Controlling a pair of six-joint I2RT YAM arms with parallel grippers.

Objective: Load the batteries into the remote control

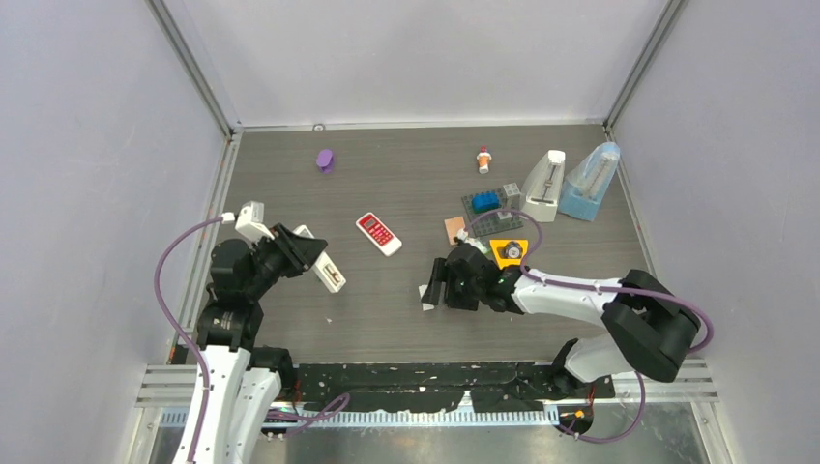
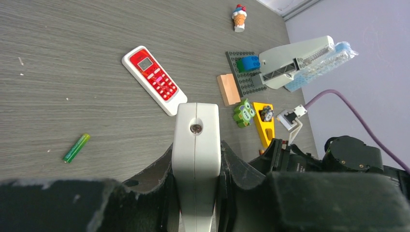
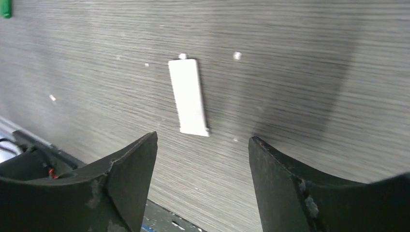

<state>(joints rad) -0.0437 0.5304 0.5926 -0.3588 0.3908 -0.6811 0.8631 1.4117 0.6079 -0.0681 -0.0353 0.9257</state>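
Note:
My left gripper [image 1: 307, 253] is shut on a white remote control [image 1: 326, 267], held off the table at the left. In the left wrist view the remote [image 2: 196, 140] stands edge-on between the jaws of the left gripper [image 2: 196, 151]. A green battery [image 2: 76, 148] lies on the table to its left, and it shows again as a battery [image 3: 6, 8] in the corner of the right wrist view. My right gripper [image 1: 437, 287] hangs open and empty at mid-table. Just beyond the right gripper [image 3: 203, 140] a small flat white cover piece [image 3: 188, 96] lies on the table.
A red-faced remote [image 1: 378, 233] lies at mid-table. At the back right stand two metronomes [image 1: 544, 184], a grey brick plate [image 1: 491, 208], a wooden block [image 1: 454, 229], a yellow wedge [image 1: 510, 251] and an ice-cream figure [image 1: 483, 159]. A purple object [image 1: 325, 159] sits back left.

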